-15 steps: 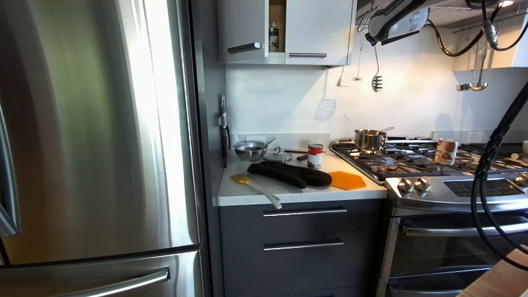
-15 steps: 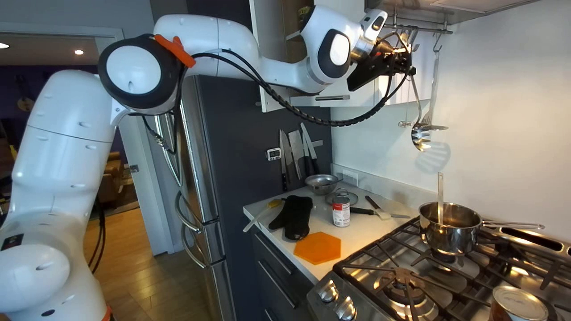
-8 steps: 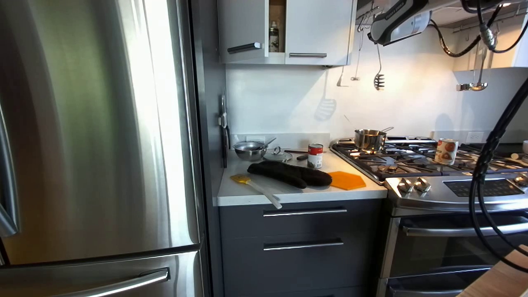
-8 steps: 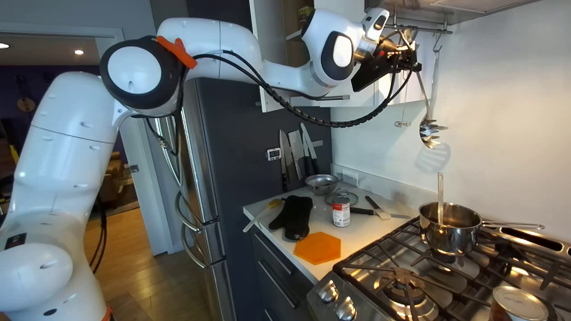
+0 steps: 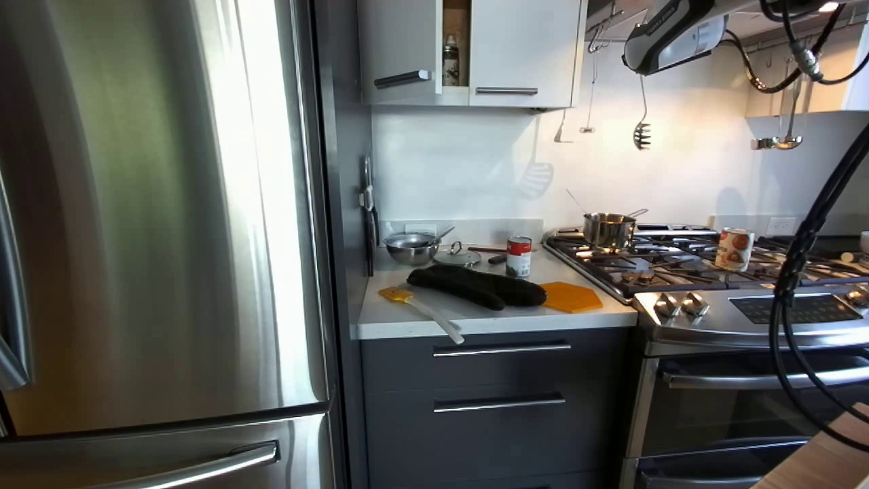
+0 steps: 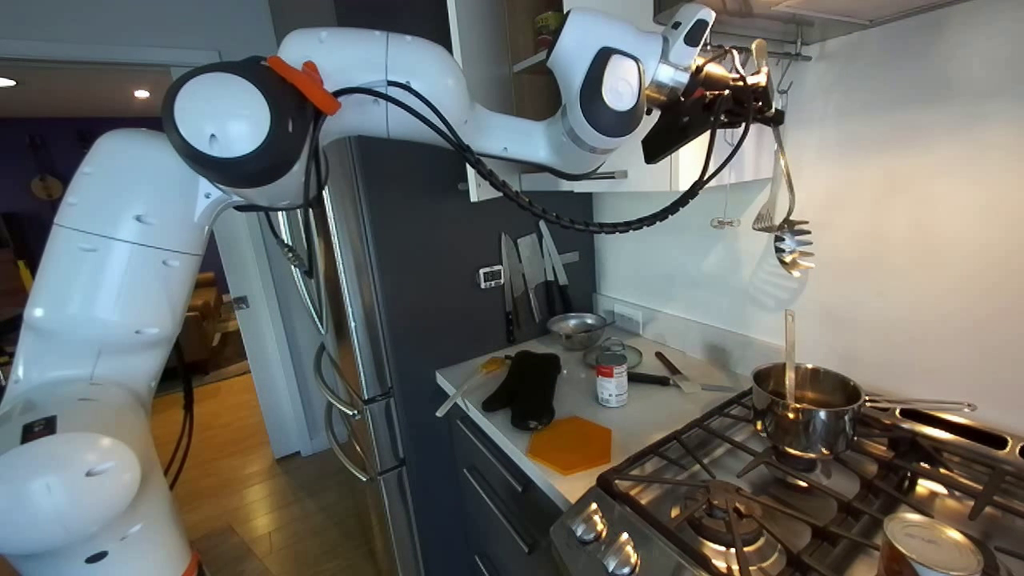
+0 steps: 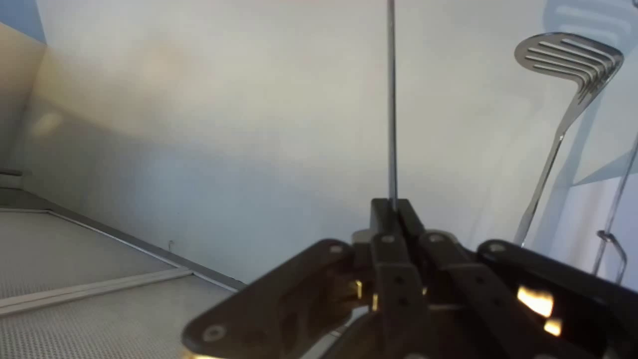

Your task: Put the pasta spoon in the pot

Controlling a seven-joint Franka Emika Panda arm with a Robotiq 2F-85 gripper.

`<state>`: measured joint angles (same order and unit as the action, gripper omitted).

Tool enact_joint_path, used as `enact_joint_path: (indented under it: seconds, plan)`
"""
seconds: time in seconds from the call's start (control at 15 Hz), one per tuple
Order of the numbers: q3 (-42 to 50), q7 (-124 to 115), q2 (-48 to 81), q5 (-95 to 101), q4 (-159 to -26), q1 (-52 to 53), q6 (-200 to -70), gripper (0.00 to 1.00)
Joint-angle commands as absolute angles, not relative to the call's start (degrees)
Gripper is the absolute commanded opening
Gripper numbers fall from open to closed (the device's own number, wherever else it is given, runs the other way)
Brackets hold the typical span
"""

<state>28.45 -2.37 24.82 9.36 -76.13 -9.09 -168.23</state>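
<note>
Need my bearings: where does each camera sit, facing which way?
Exterior view: out front, facing the dark grey drawers; part of the white arm.
Exterior view: by the steel gas stove, facing along the white counter; most of the arm.
Wrist view: rides the arm, facing the white wall; black hand shows.
Both exterior views share the shiny round metal pot.

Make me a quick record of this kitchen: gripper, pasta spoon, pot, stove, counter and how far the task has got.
Gripper: shut on the pasta spoon
Pasta spoon: head down, higher than the pot
Pot: on the stove, toward the wall
Stove: also carries a can with a picture label
Counter: black oven mitt, orange mat, red-and-white can
Nearby: hanging slotted turner
Progress: pasta spoon grasped, not yet in pot
</note>
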Motion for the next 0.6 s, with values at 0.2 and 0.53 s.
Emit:
enact_joint_path:
  seconds: [0.2,0.53]
  plan:
    - [34.3,-6.6,22.7,12.7,-83.2,-4.2,-164.7,0.01]
    - [38.4,-10.3,25.0,14.3,-86.6,-1.5,-165.2,0.01]
